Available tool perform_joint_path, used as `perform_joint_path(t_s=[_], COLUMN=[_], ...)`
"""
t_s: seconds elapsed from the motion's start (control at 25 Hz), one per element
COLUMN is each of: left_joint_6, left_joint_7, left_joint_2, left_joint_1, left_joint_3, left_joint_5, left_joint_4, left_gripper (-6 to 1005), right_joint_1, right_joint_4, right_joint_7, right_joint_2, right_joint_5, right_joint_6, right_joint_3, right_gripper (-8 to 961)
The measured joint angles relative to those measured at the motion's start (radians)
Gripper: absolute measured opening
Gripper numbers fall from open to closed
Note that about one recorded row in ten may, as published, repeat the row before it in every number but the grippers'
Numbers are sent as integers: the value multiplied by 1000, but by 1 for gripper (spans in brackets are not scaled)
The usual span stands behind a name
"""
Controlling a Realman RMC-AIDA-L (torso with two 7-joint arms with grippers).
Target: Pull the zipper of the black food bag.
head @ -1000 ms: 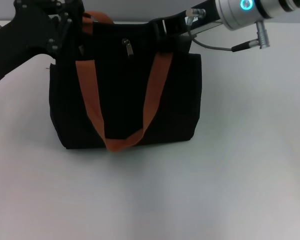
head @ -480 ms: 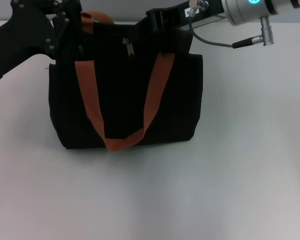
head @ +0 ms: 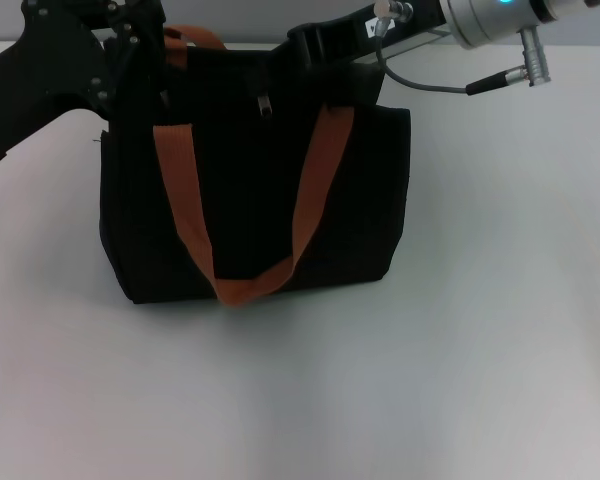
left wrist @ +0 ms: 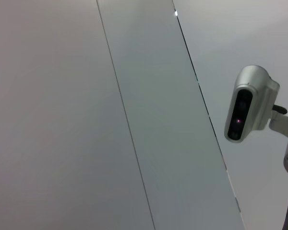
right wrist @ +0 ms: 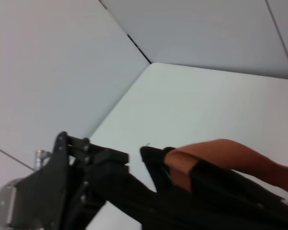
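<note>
Since 0.5 s ago my right gripper (head: 315, 45) has slid a little further along the top edge of the black food bag (head: 250, 170) toward my left side, and the zipper (head: 266, 103) hangs slightly lower and further to my right than it did; the bag's right upper corner has also shifted a touch outward. My right arm reaches in from the upper right of the head view, its silver wrist section above the bag's far right corner, and its dark fingers sit at the bag's top, just above the zipper pull. Whether those fingers are pinched together or spread I cannot tell, since they merge with the black fabric.

My left gripper (head: 130, 50) is at the bag's upper left corner, pressed against the fabric beside the orange-brown strap handle (head: 235, 288). I cannot tell its finger state either. In the right wrist view that same left gripper (right wrist: 81, 163) shows as a black linkage touching the bag's corner, with the second orange strap (right wrist: 216, 155) folded over the bag's top rim.

The bag stands upright on the white table (head: 430, 380), its front face toward me, the strap handle drooping in a loop down to the bottom edge. The small silver zipper pull dangles on the front face near the top, between the 2 strap ends.

My left wrist camera sees only wall panels and a grey mounted camera (left wrist: 249, 103).
</note>
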State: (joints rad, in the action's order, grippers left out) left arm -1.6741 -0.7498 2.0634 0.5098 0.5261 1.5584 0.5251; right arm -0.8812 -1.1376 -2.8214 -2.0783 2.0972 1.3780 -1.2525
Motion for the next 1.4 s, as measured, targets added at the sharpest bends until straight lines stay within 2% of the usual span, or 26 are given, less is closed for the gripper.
perform_joint_path(t_s=[0.28, 0.44, 0.6, 0.96, 1.16, 1.4], left_joint_6=[-11, -13, -22, -31, -31, -39], left_joint_7=[-1, -2, -2, -2, -2, -11], left_joint_2=[0, 1, 2, 3, 2, 1], left_joint_1=[-3, -3, 1, -2, -8, -21], left_joint_3=[0, 2, 7, 1, 0, 0], left_joint_5=[0, 0, 0, 0, -6, -20], left_joint_4=[-3, -5, -6, -7, -7, -4], left_gripper=[31, 31, 31, 31, 31, 31], right_joint_1=[-22, -36, -38, -27, -27, -24], right_joint_4=[38, 70, 74, 75, 50, -56], right_joint_7=[4, 10, 10, 6, -12, -104], right_joint_2=[-2, -4, -9, -9, -7, -6], right_joint_5=[46, 46, 1, -35, 18, 140], right_joint_6=[-20, -76, -139, -152, -143, -92], right_joint_3=[-9, -55, -127, -153, -152, -142], right_gripper=[273, 272, 269, 256, 74, -3])
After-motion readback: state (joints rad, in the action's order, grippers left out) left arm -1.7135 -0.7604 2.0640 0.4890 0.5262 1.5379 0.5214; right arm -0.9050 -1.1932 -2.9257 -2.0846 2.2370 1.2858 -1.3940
